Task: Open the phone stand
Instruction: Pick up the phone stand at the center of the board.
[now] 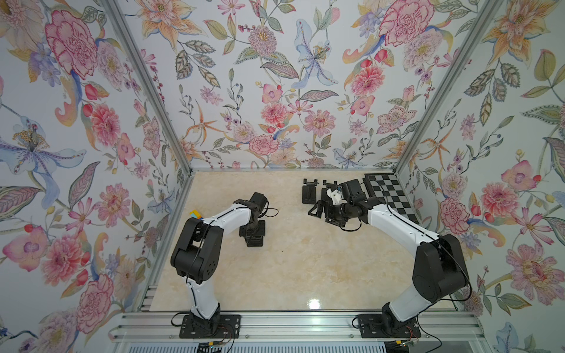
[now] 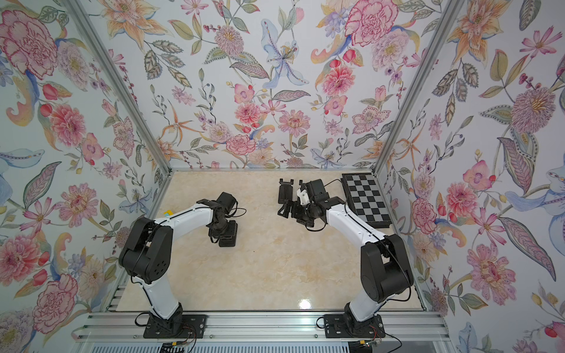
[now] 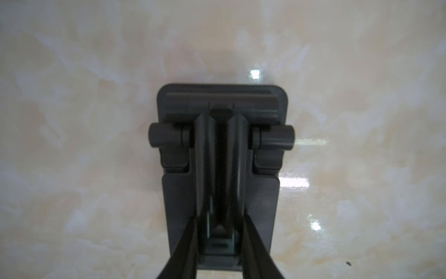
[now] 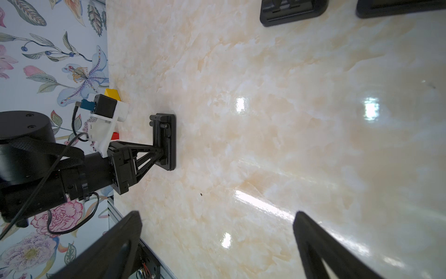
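A black phone stand is held just above the marble table, left of the middle in both top views. It is folded, with its hinge bar across the base plate. My left gripper points straight down and is shut on the stand's central arm, one finger on each side. The right wrist view shows the same grip from the side, fingers holding the stand just off the table. My right gripper hovers open and empty at the back right.
Two more black phone stands lie near the back wall beside my right gripper. A folded chessboard lies in the back right corner. Coloured blocks sit by the left wall behind the left arm.
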### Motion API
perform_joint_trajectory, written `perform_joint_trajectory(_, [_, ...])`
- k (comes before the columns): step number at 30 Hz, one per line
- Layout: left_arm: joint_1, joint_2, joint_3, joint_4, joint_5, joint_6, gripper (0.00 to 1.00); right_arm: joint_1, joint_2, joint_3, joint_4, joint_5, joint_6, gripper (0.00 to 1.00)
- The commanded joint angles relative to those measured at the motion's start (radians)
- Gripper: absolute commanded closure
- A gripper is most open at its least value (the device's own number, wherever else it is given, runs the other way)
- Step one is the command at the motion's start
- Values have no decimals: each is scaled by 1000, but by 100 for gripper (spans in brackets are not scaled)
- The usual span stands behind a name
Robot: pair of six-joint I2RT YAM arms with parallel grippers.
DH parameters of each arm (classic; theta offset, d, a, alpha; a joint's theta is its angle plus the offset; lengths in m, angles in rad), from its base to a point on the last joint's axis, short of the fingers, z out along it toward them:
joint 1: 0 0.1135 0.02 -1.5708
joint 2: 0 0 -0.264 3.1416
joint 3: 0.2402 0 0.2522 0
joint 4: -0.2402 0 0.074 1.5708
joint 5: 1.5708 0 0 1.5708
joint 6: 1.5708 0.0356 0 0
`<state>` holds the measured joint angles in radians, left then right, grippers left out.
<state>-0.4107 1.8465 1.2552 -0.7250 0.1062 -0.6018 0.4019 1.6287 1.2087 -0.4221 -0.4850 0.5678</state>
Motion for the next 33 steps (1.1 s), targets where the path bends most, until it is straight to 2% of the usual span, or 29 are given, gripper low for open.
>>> perform_joint_trajectory(1, [7,0,91,20,107,32,100,0,7,18,30,-49,-16,0])
perform_joint_trajectory(7, [22,-7,185,63,252,14,100,0,38,38,101,-103,37,0])
perform_joint_trajectory(13, [36,-27,190,146,365,-25,100,-3,50,34,182,-149,98,0])
perform_joint_trajectory(18, [51,-66,127,279,444,-91,100,-6,65,21,258,-186,154,0])
perform_joint_trajectory(26, [70,-118,7,520,622,-187,100,-18,71,-75,485,-265,309,0])
perform_joint_trajectory(33, [112,-165,-192,944,754,-423,100,-16,89,-113,622,-307,400,0])
